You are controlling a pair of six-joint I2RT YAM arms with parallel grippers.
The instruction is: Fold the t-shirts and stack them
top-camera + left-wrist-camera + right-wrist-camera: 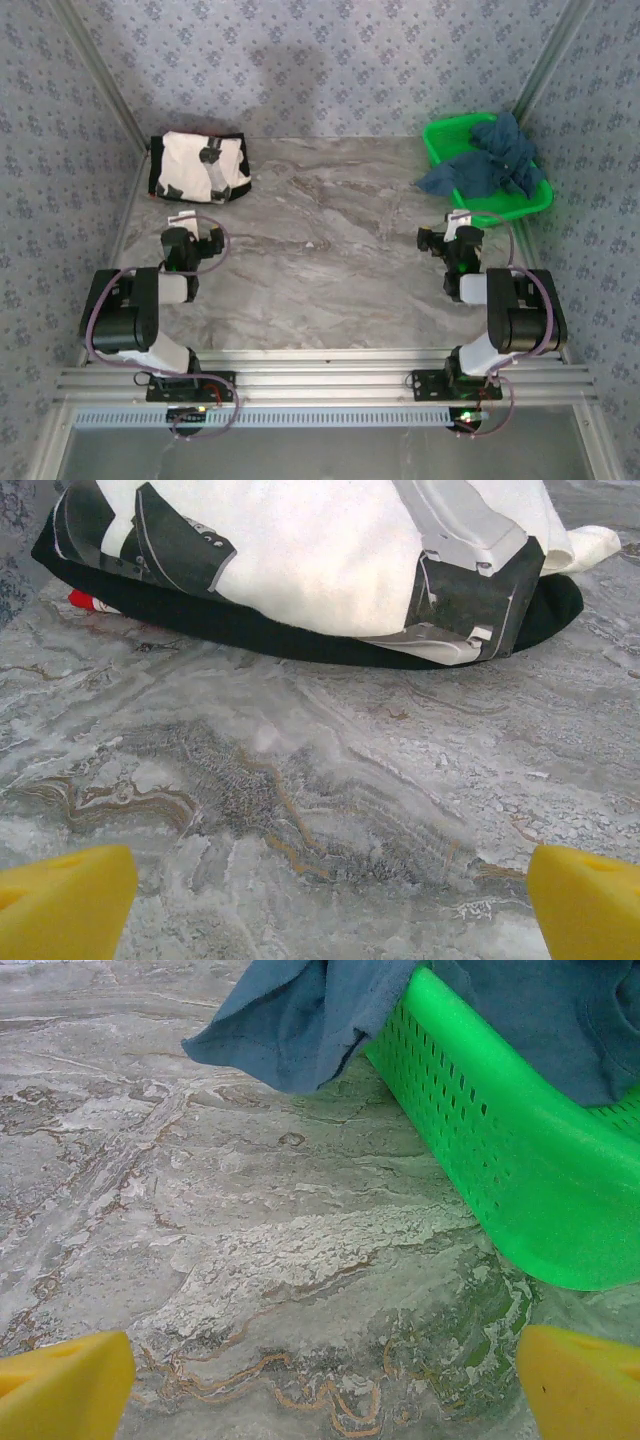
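A cream-white t-shirt with black edges and black-and-grey patches [198, 167] lies folded at the far left of the table; in the left wrist view this t-shirt [300, 560] lies just ahead. A dark teal-blue t-shirt [490, 160] lies crumpled in the green basket [530, 200] at the far right, one part hanging over the rim onto the table [290, 1025]. My left gripper [190, 222] is open over bare table, short of the white shirt, its yellow fingertips [60, 900] wide apart. My right gripper [458, 222] is open beside the basket [500, 1160], holding nothing.
The marble-patterned table [330, 260] stretches between the two arms. Patterned walls close off the back and both sides. A small red thing [85, 602] peeks from under the white shirt's left edge.
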